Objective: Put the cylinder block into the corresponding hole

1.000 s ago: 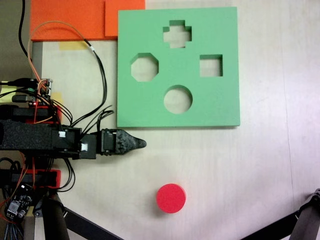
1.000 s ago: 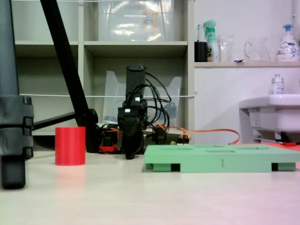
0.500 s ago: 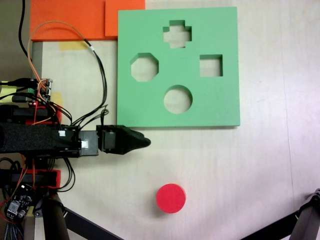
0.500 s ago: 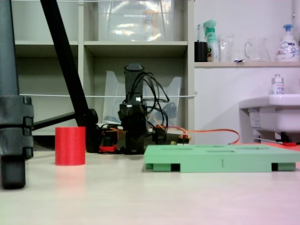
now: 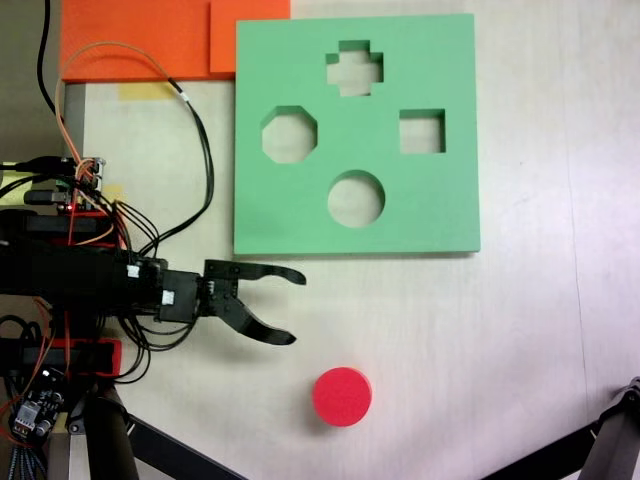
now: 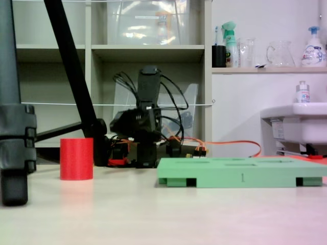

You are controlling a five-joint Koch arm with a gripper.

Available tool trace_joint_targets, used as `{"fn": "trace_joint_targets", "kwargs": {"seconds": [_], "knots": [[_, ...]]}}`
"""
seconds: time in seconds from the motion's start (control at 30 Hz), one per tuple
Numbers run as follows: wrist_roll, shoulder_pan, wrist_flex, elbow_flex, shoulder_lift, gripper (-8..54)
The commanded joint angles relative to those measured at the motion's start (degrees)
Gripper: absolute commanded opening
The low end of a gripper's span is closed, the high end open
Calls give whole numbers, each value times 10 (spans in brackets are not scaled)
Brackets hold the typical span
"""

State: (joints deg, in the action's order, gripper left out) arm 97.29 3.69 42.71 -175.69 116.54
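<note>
Seen from above, the red cylinder block [image 5: 342, 396] stands on the pale table below the green foam board [image 5: 440, 215]. The board's circular hole [image 5: 356, 198] is empty, with an octagonal cutout [image 5: 290, 134] up and to its left. My gripper [image 5: 295, 307] is open, its two black fingers spread and pointing right. It sits up and to the left of the block, a short gap away, with nothing between the fingers. In the low fixed view the block [image 6: 76, 158] stands left of the arm [image 6: 148, 92], and the board [image 6: 240, 171] lies flat on the right.
A square cutout [image 5: 421, 131] and a cross cutout [image 5: 354, 68] are also in the board. Orange foam slabs [image 5: 150, 40] lie at the top left. Cables [image 5: 200, 150] loop beside the arm. Tripod legs [image 5: 150, 445] cross the bottom corners, and one leg [image 6: 13, 127] stands near the block.
The gripper has stayed part open. It has also turned and shifted down the overhead view, toward the red block. Block and board have not moved.
</note>
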Motion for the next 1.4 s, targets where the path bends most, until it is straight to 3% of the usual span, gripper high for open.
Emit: {"fn": "trace_joint_targets", "kwargs": {"seconds": [0.0,0.07,0.17,0.2,0.6,0.87,1.17,1.23,1.37], "knots": [[-1,16,144,-29,-97,359],[-15,27,291,-28,-229,403],[-23,26,610,-5,-512,490],[-30,26,608,11,-541,518],[-36,142,603,131,-571,520],[-36,173,438,280,-573,512],[-36,178,413,339,-612,511],[-36,178,413,344,-616,478],[-36,176,416,324,-593,310]]}}
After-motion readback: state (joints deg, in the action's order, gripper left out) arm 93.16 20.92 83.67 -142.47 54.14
